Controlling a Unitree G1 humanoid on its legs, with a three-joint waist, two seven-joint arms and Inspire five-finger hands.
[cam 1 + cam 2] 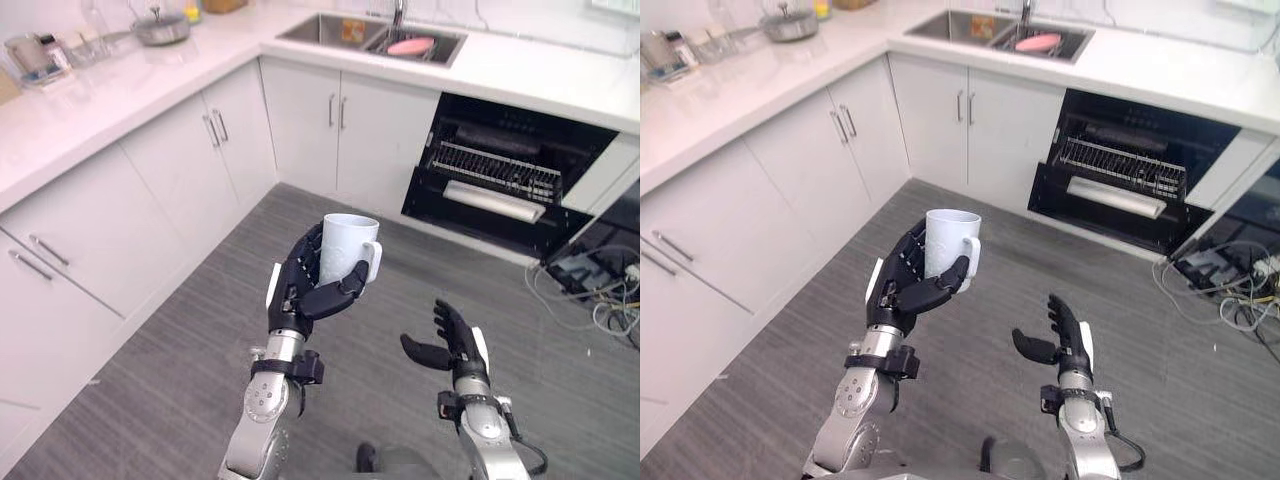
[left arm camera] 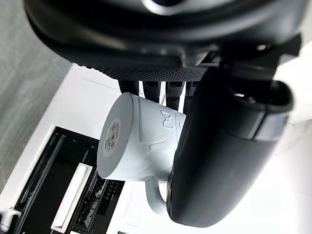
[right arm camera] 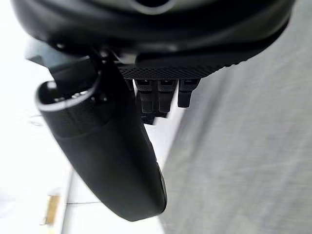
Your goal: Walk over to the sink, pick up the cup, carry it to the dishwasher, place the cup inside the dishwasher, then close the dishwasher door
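Cup (image 1: pixel 347 245) upright in the left hand (image 1: pixel 295 295), fingers (image 1: pixel 303 262) curled round its body, over the floor (image 1: pixel 180 380) — well apart from the dishwasher (image 1: pixel 500 175). Probably stiff, slick, breakable: grip the body firmly. Right hand (image 1: pixel 458 345) empty, fingers relaxed.

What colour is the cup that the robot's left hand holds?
The cup is plain white, clearest in the left eye view, held upright in the left hand.
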